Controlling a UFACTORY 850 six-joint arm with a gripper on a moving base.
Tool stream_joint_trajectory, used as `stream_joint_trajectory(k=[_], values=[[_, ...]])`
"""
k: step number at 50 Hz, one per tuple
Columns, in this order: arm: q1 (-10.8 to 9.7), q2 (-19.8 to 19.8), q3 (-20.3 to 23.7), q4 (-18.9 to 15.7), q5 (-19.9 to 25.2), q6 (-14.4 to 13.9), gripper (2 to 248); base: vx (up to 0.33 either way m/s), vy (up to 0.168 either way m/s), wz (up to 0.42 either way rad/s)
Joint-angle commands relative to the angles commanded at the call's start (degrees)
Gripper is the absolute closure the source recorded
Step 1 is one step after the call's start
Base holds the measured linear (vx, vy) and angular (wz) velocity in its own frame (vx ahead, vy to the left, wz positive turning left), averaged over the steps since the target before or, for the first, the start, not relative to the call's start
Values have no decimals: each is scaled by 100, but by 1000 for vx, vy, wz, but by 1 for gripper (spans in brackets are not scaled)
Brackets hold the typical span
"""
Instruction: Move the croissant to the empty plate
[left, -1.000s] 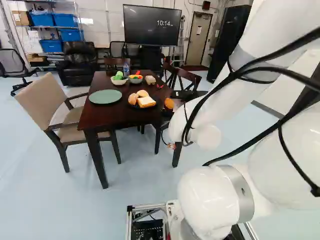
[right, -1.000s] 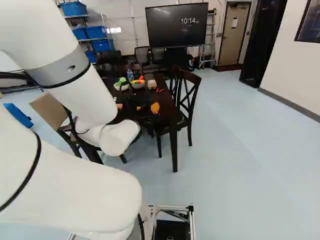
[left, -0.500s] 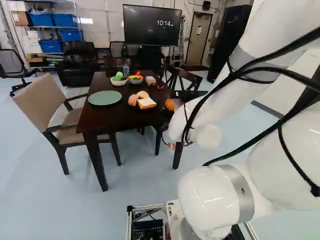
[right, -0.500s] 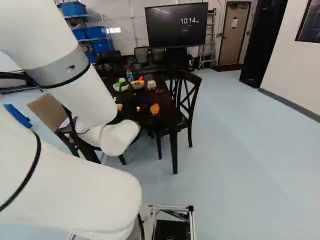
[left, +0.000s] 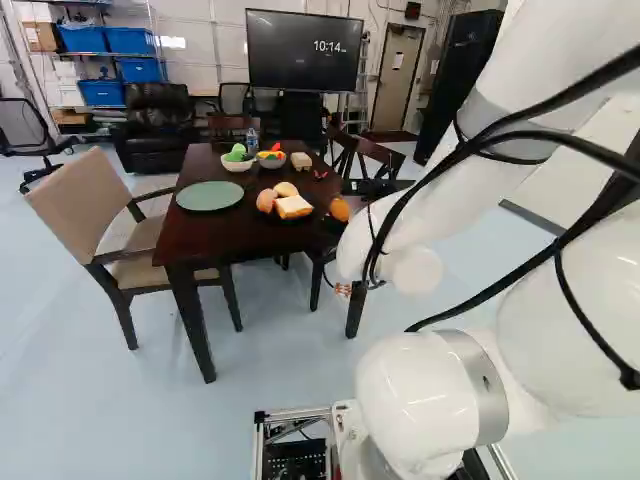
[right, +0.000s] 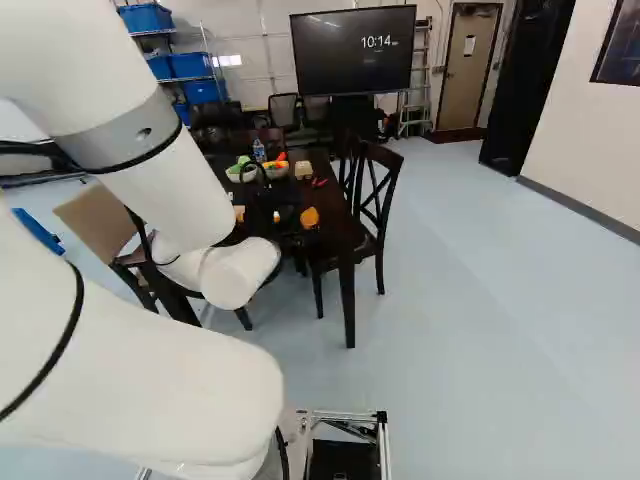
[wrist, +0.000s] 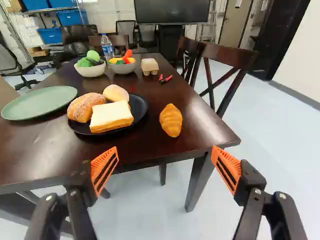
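Seeing the arm's lowest joint (left: 415, 400) in both base views only. Showing the orange pads (wrist: 105, 170) clearly in the wrist view alone. Covering the green plate (left: 210, 196) with the white arm (right: 165, 170) in the right base view, yet revealing it in the left base view and the wrist view.

Counting two orange pads, one croissant (wrist: 171, 120), one green plate and one black plate (wrist: 142, 112) bearing three breads: a white-topped slice (wrist: 111, 114), a seeded roll (wrist: 82, 107) and a round bun (wrist: 116, 93). Counting two bowls (wrist: 91, 70) farther back, one pale carton (wrist: 149, 66) and one bottle (wrist: 108, 47); finding one dark screen (left: 305, 50) in all three views, far behind.

Spreading the gripper (right: 268, 203) wide, grasping nothing. Finding the croissant ahead of the gap between both pads, touching neither. Resting it directly on the table (wrist: 200, 122), near a corner, beside the black plate but apart from it, and well apart from the green plate.
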Motion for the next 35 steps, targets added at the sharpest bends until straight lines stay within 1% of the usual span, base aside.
stream_joint_trajectory(k=[14,35], values=[[0,-185,-359,0,-45,0,3,0,0,0],[106,-558,-995,0,-374,0,3,0,0,0]])
